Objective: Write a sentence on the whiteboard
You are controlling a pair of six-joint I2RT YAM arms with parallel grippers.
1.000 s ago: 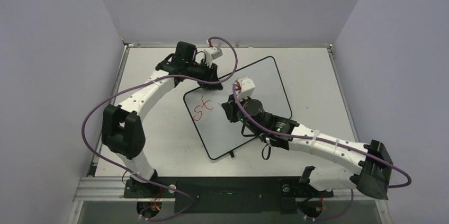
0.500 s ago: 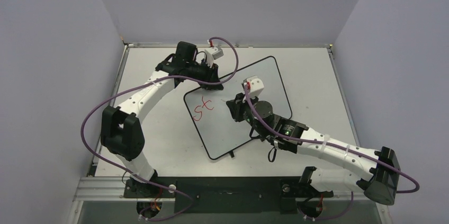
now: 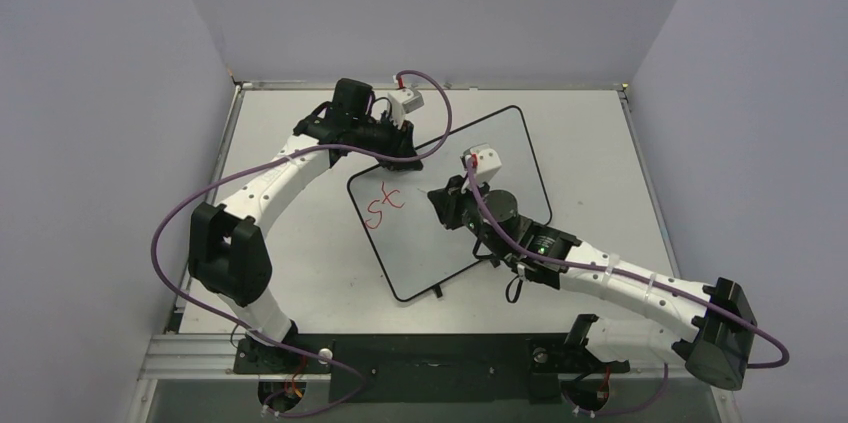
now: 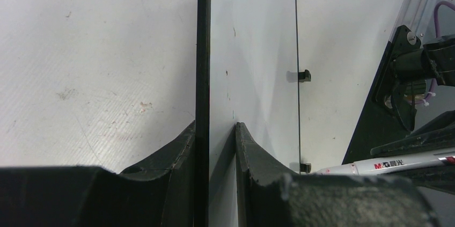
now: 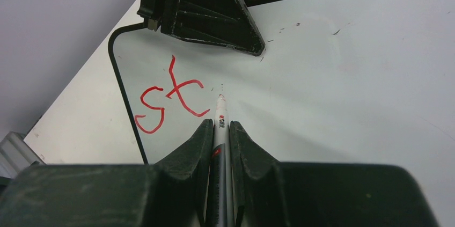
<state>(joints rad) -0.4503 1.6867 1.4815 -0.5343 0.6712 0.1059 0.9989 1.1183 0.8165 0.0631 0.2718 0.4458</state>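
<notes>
Toward the far-left corner of the table (image 3: 300, 273), your left gripper (image 4: 214, 130) is pinched narrow on the black frame of the whiteboard (image 3: 425, 258), one finger on either side of that edge, so the board is braced for writing. The whiteboard lies askew across the middle of the table, one rounded corner pointing at the far edge and another at the near edge, well apart from both side edges.

On the board's left part, close to the corner beside your left gripper, the sentence (image 5: 169, 101) amounts to a red "s" and "t" and no more, with bare white to the right of them.

Just right of the "t" sits the tip of the marker (image 5: 220, 111), clamped lengthwise between the fingers of your right gripper (image 5: 219, 125), which is closed snugly around the barrel. From the wrist view the tip looks at or very near the surface; I cannot tell whether it is pressing.

You are early in the lettering step, I judge, with the third letter due. Your next move calls for light, even downward contact beside the "t", then a small looping stroke that heads rightward toward the table's right edge without crossing the strokes already down, and your left grip should stay firm throughout.
</notes>
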